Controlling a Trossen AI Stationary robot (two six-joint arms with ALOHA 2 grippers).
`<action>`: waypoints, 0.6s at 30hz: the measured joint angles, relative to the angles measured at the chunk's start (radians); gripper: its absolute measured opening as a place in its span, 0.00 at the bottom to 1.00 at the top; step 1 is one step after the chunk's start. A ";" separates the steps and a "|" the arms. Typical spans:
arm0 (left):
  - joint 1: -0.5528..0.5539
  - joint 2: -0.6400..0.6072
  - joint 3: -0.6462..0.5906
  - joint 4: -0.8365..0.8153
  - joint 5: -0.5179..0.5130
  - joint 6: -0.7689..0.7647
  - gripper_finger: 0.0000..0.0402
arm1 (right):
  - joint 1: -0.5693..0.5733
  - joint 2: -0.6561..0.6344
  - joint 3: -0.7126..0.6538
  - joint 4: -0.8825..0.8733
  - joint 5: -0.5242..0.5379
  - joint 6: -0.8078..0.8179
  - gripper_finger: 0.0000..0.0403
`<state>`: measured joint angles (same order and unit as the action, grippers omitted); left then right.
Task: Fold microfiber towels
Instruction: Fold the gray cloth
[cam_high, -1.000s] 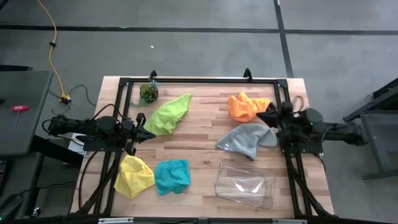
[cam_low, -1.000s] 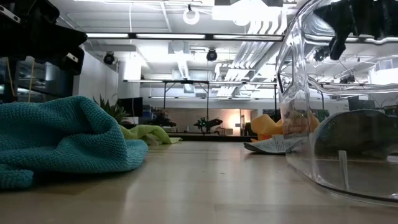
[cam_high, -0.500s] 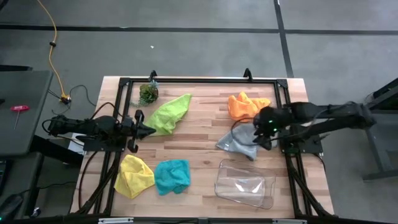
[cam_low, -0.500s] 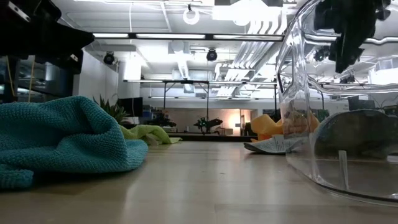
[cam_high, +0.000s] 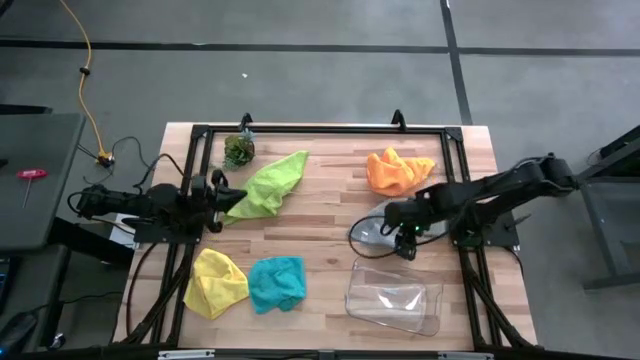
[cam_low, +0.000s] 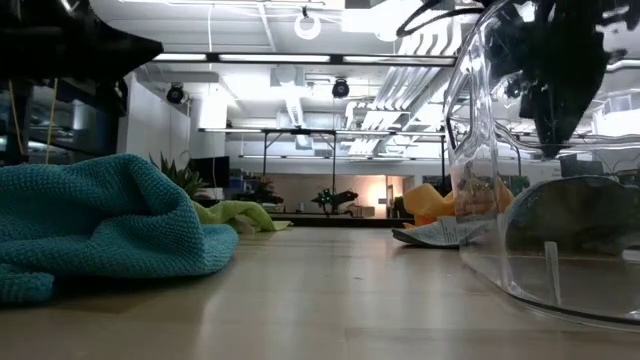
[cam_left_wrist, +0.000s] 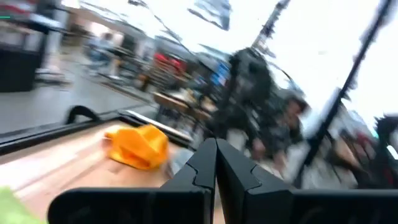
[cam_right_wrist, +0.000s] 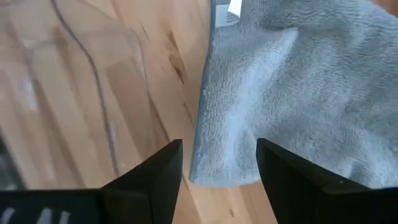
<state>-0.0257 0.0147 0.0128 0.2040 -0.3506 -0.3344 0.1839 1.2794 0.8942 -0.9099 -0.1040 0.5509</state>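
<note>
Five towels lie crumpled on the wooden table: lime green (cam_high: 268, 183), orange (cam_high: 397, 170), grey (cam_high: 368, 228), yellow (cam_high: 215, 283) and teal (cam_high: 277, 283). My right gripper (cam_high: 402, 243) reaches in from the right and points down over the grey towel (cam_right_wrist: 292, 93). It is open, its fingers standing astride the towel's near edge well above it. My left gripper (cam_high: 238, 196) is shut beside the lime green towel's left end. In the left wrist view its shut fingers (cam_left_wrist: 216, 163) point across the table toward the orange towel (cam_left_wrist: 137, 146).
A clear plastic tray (cam_high: 392, 295) lies at the near right, close to the grey towel; it fills the right of the low view (cam_low: 550, 200). A small leafy clump (cam_high: 238, 151) sits at the far left. A black frame (cam_high: 320, 129) borders the table.
My right arm has swung out from its rest at the table's right edge toward the middle, tipping from level to pointing down over the grey towel. My left gripper has turned a little at the wrist toward the far edge, moving a little that way and rising slightly. No towel has moved.
</note>
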 joint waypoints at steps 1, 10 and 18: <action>0.000 0.001 0.000 0.015 -0.017 -0.010 0.00 | 0.011 0.015 0.000 0.005 0.006 0.000 0.49; -0.001 0.078 0.000 0.133 -0.056 -0.042 0.00 | 0.085 0.119 -0.001 0.017 0.086 -0.008 0.49; -0.001 0.205 0.000 0.171 -0.055 -0.030 0.00 | 0.104 0.172 -0.001 0.023 0.117 0.010 0.49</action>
<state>-0.0265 0.2196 0.0128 0.3751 -0.4057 -0.3645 0.2882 1.4514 0.8928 -0.8865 0.0131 0.5610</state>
